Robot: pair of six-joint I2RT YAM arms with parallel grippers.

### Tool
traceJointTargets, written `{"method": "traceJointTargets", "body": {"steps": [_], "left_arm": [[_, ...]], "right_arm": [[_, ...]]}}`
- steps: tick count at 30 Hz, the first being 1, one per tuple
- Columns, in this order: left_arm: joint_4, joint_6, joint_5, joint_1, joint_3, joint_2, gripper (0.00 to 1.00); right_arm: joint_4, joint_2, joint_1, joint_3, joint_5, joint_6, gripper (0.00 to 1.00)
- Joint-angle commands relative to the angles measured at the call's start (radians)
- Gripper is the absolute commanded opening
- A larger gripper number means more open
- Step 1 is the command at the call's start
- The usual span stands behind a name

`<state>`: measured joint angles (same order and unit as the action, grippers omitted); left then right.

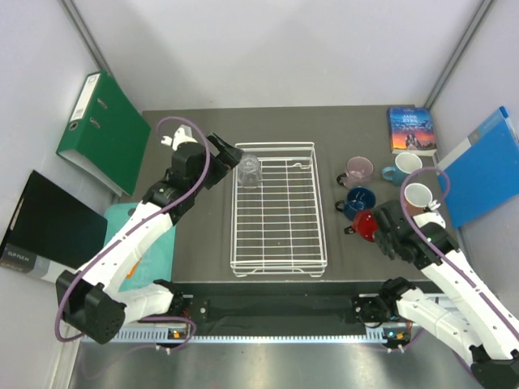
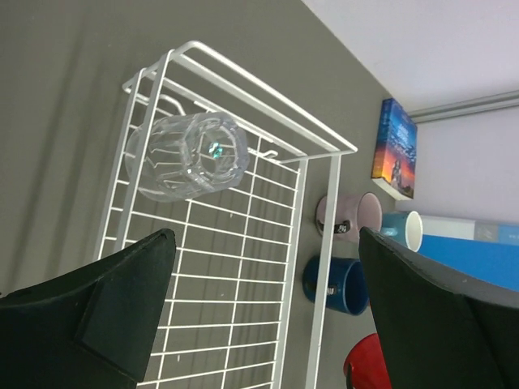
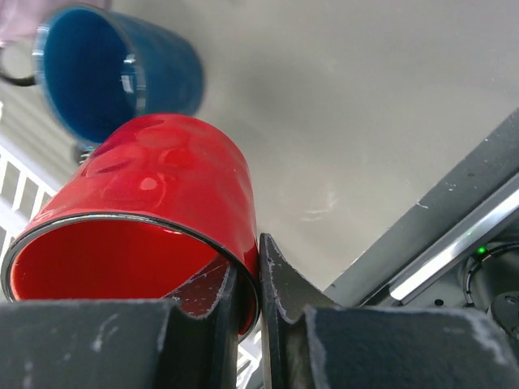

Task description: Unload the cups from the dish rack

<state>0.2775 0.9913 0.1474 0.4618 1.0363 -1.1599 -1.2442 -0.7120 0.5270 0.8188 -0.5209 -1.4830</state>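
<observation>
Pinching the rim of the red mug (image 3: 162,178) tightly, the right claw (image 3: 259,267) holds it just right of the dish rack (image 1: 280,261), beside the dark blue mug (image 1: 359,199), while the left claw (image 2: 266,243) gapes wide and empty near the clear tumbler (image 1: 249,172) standing upside down in the rack's far-left corner.

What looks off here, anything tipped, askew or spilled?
One thing. The red mug is tilted, pinched by its rim wall in the right end effector. No spills or damage visible.
</observation>
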Motion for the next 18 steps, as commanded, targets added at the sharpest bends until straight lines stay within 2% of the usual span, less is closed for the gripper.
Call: {"method": "traceJointTargets", "body": {"steps": [1, 14, 18], "left_arm": [[-0.006, 0.001, 0.056, 0.02, -0.03, 0.031, 0.99], [0.037, 0.044, 0.136, 0.055, -0.045, 0.051, 0.99], [0.037, 0.053, 0.152, 0.074, -0.045, 0.046, 0.99]], "right_arm": [[0.068, 0.026, -0.005, -0.039, 0.002, -0.077, 0.0], [0.069, -0.115, -0.007, -0.078, 0.073, -0.143, 0.0], [0.117, -0.171, -0.009, -0.102, 0.078, -0.166, 0.0]]}}
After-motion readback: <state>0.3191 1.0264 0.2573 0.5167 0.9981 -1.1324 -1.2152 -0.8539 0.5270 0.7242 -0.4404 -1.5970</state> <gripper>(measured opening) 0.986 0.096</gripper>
